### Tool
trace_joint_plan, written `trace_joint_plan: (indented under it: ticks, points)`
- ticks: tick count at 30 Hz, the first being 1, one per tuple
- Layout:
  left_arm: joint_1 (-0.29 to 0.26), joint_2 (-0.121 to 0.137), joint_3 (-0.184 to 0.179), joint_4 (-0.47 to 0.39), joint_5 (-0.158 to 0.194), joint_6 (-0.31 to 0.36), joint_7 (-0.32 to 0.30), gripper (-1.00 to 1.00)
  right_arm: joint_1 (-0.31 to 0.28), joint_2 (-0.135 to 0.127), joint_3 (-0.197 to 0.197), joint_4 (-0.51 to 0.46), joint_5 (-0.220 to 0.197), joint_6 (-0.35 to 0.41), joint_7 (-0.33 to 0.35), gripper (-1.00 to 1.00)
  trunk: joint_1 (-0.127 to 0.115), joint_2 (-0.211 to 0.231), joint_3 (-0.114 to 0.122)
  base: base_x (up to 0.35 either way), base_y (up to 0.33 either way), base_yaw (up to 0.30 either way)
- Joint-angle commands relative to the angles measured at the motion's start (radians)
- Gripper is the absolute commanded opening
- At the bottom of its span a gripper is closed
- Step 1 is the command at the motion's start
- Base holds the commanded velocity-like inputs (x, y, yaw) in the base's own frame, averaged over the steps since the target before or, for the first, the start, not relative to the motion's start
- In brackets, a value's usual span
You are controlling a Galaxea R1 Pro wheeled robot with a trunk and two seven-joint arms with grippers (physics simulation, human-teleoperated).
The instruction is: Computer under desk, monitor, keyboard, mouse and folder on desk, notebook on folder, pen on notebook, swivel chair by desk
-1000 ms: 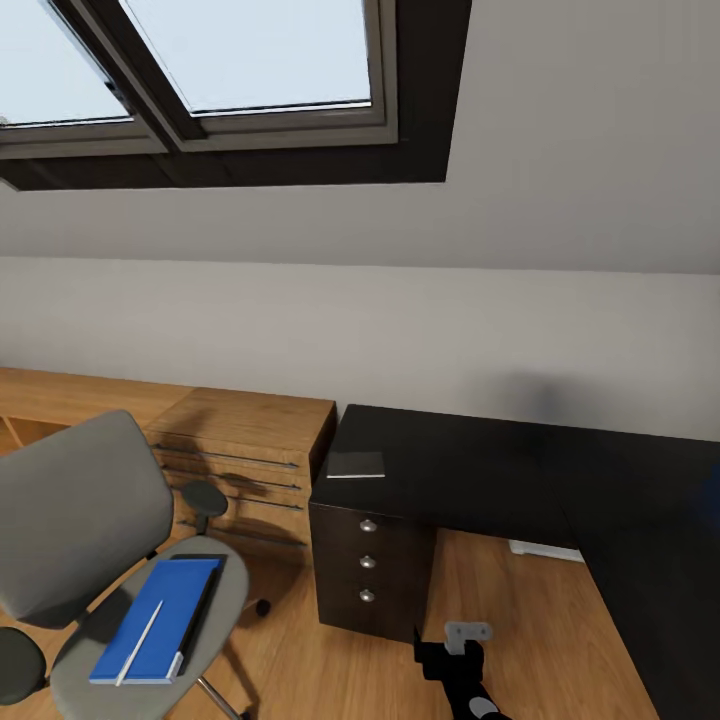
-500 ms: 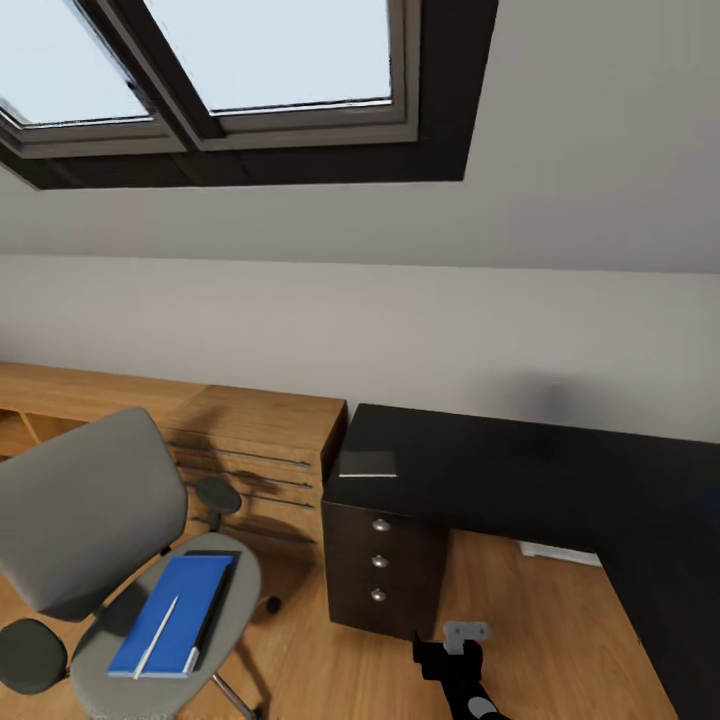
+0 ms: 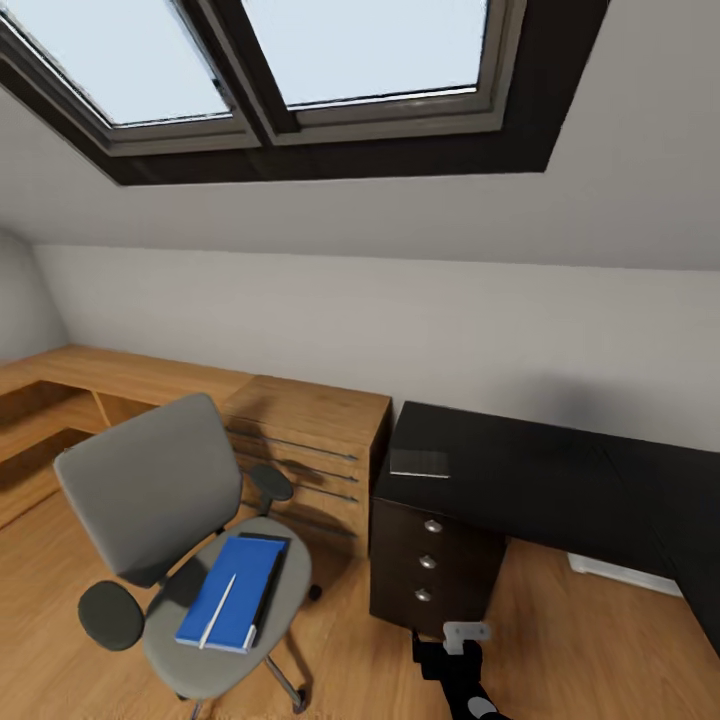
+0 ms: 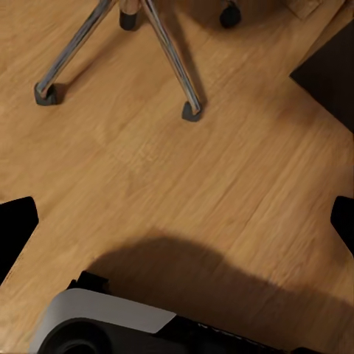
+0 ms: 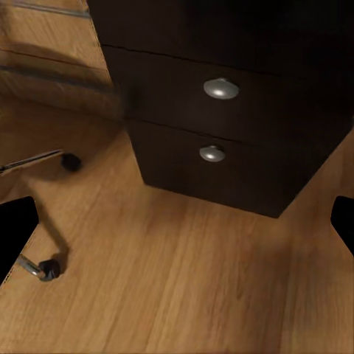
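Head view: grey-upholstered swivel chair [image 3: 165, 500] stands near the black-topped desk [image 3: 530, 470], apart from it.
Seat load: flat bright blue folder [image 3: 232, 590] with thin white pen [image 3: 217, 611] on top; thin grey notebook [image 3: 419, 462] already on the desk corner.
Grippers: left gripper [image 4: 177, 221] and right gripper [image 5: 177, 221] both spread wide, empty, over floor.
Risk: lifting the folder could roll the pen off; nudging the wheeled chair would shift it.

No readable text, label, brand or number on anything here.
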Motion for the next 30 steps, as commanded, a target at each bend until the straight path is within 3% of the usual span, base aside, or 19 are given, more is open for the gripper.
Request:
trace_joint_plan:
  ticks: [1,13,30]
  points:
    - [0.0,0.001,-0.007,-0.001,0.011,-0.003,-0.002,1.0,-0.001,0.0,0.009,0.001,-0.003,-0.002,-0.006,1.0,0.0,-0.001,-0.002,0.0,0.2,0.235]
    - [0.0,0.0,-0.006,-0.001,0.01,-0.003,-0.003,1.0,-0.001,-0.001,0.008,-0.001,-0.003,-0.003,-0.006,1.0,0.0,-0.001,-0.015,0.0,0.181,0.211]
    - [0.0,0.0,-0.007,0.0,0.009,-0.003,-0.003,1.0,-0.001,-0.003,0.007,-0.001,-0.003,-0.003,-0.006,1.0,0.0,-0.001,-0.02,0.0,0.016,0.025]
